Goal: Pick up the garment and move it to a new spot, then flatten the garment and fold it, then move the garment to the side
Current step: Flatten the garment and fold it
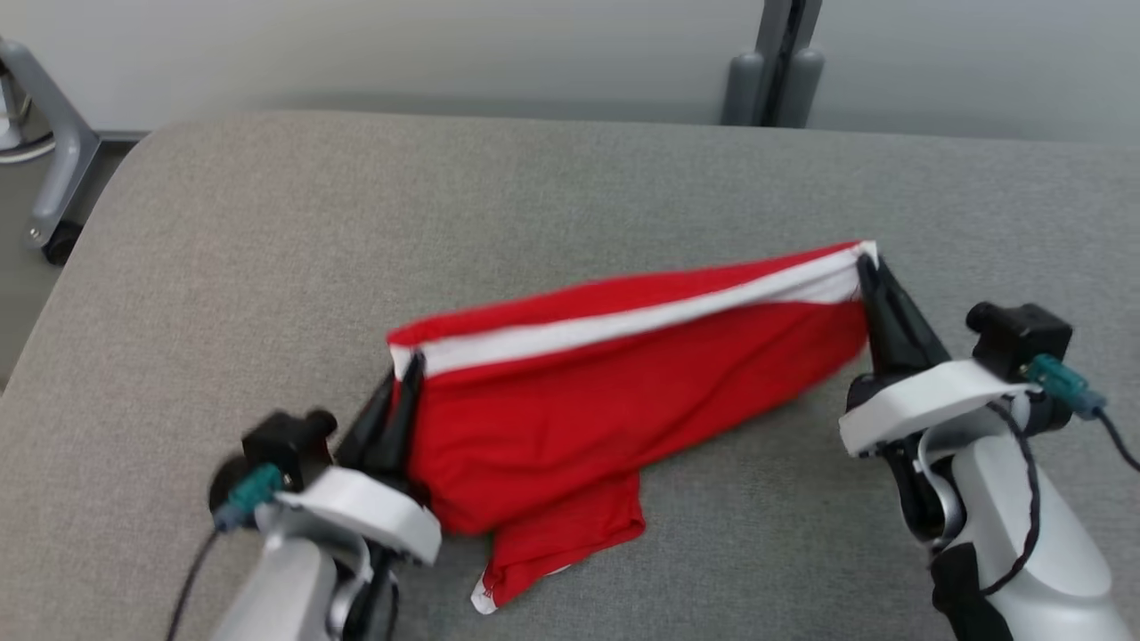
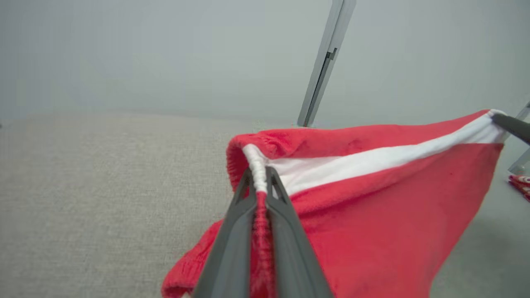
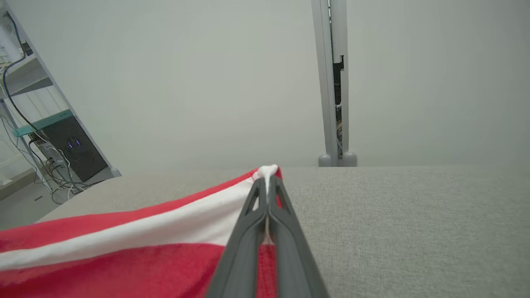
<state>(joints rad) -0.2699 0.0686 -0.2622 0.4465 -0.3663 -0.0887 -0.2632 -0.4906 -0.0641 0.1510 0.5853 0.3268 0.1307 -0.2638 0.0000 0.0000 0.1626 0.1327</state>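
The garment (image 1: 614,401) is red cloth with a white band along its upper edge, stretched between my two grippers above the grey padded table (image 1: 356,223). My left gripper (image 1: 411,361) is shut on the band's left corner; the left wrist view shows the white hem (image 2: 258,169) pinched between its dark fingers (image 2: 236,231). On the band's right corner my right gripper (image 1: 866,263) is shut, with a white tuft of garment (image 3: 268,170) poking out past its tips (image 3: 267,186). A loose lower flap of the garment (image 1: 561,534) rests on the table.
The table's rounded far-left corner (image 1: 151,142) drops off to the floor. A grey wheeled stand leg (image 1: 53,160) is beyond it. A grey post (image 1: 773,62) rises behind the far edge. Shelves with cables and a dark box (image 3: 70,145) stand off to the left.
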